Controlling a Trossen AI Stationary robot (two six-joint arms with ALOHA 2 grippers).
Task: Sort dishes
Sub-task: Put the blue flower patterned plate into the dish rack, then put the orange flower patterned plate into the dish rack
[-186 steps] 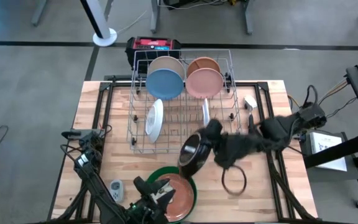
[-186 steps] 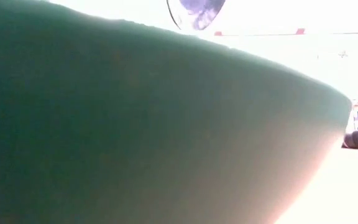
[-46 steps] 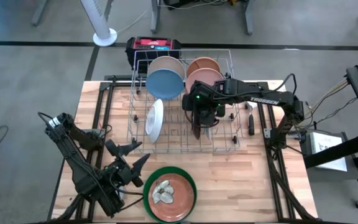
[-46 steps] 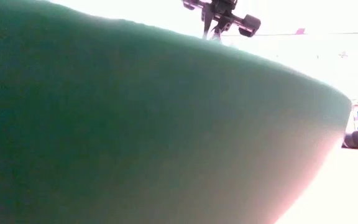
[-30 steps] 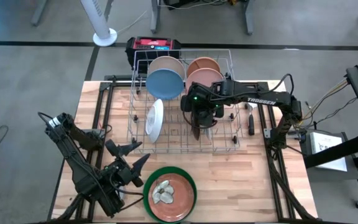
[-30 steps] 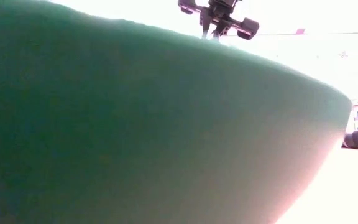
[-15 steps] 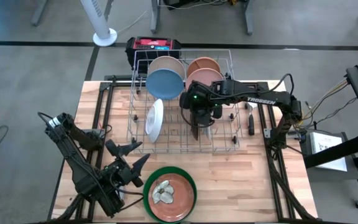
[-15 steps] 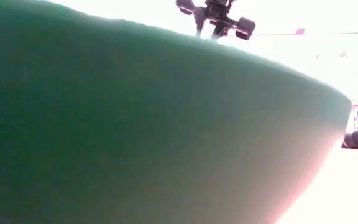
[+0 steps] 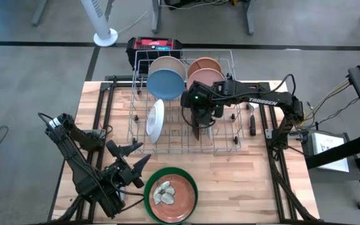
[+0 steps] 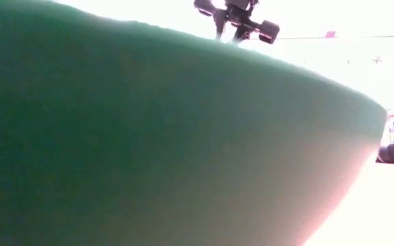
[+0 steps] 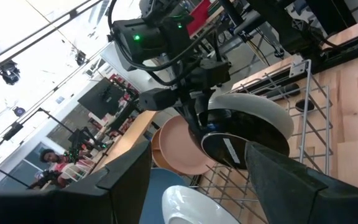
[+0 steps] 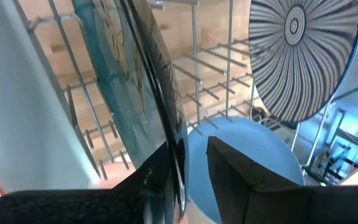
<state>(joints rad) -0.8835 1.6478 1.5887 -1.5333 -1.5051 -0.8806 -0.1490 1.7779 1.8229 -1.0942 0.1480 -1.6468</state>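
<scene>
- The dark brown bowl (image 9: 196, 130) stands on its edge in the silver wire rack (image 9: 227, 140), near the middle, between the wires.
- My right gripper (image 9: 200, 119) is right over it. Its fingers (image 12: 241, 168) sit on both sides of the bowl's top rim. I see a gap on one side, so I think the jaws are let go and not pinching.
- I think the bowl is hard, smooth and a bit heavy. It could slip, and it could chip or break if it bangs a wire. The thin top rim is the best place to grab it, holding it straight up.
- A white plate (image 11: 253, 115) stands just beside the dark bowl, so I must not knock it.
- My left gripper (image 9: 132, 161) waits high over the table (image 9: 249, 187), near the front and just beside the green plate, with its jaws wide and nothing in them.
- The rack also holds a blue plate (image 9: 165, 85) with a tan bowl (image 9: 167, 64) behind it, and a pink plate (image 9: 206, 82) with a brown-orange bowl (image 9: 202, 64) behind that. A striped plate (image 9: 157, 120) stands on the left side.
- The big green plate (image 9: 189, 181) lies flat at the front of the table, out of the rack. A pink plate (image 9: 180, 203) lies in it, with some pale bits (image 9: 164, 192) on top. I cannot tell what the bits are.
</scene>
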